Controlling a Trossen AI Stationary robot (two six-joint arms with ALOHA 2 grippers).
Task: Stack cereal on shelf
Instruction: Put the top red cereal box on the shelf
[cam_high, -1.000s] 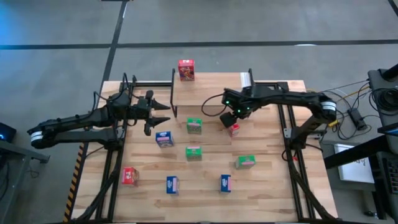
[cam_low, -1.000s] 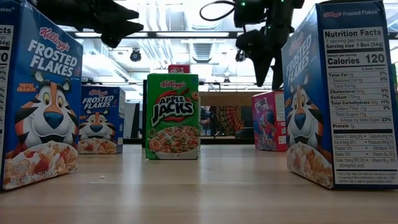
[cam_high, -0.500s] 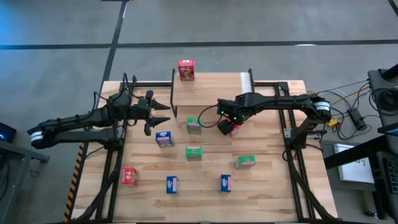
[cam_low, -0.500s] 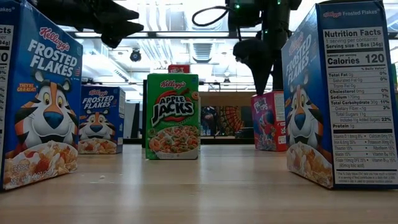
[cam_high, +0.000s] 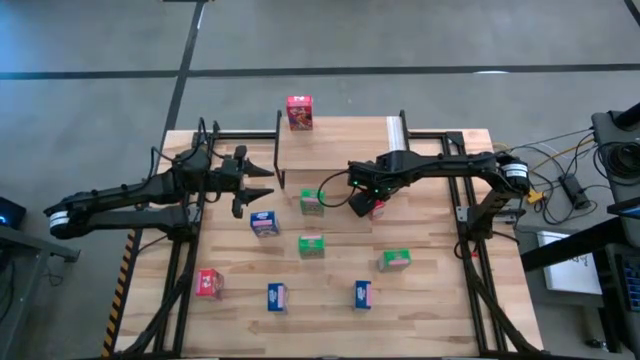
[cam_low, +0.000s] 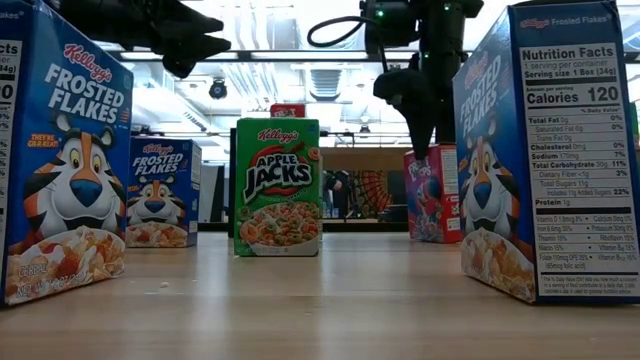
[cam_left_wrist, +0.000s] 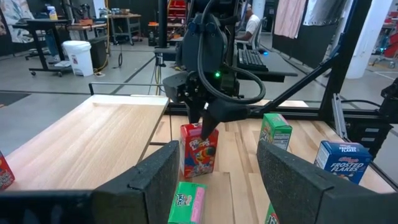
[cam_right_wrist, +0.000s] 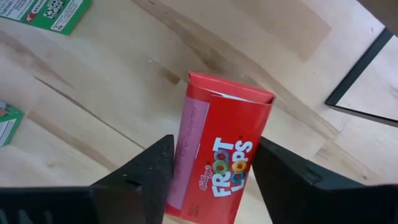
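Grey concrete floor (cam_high: 420, 35) crossed by dark seam lines around the wooden table (cam_high: 430, 290). Beyond: white bin (cam_left_wrist: 78, 57), cluttered desk (cam_left_wrist: 34, 28), a seated person (cam_left_wrist: 252, 25), white pillar (cam_left_wrist: 373, 37). Bright ceiling lights (cam_low: 300, 25), exposed ducts.

A light wooden table (cam_high: 440, 300) is framed by black metal rails, and the shelf (cam_high: 335, 150) is set at its far middle. One red Froot Loops box (cam_high: 299, 111) is stood on the shelf's far left corner. Scattered upright on the tabletop are three green Apple Jacks boxes (cam_high: 311, 246), three blue Frosted Flakes boxes (cam_high: 277, 296) and two more red boxes (cam_high: 209, 283).
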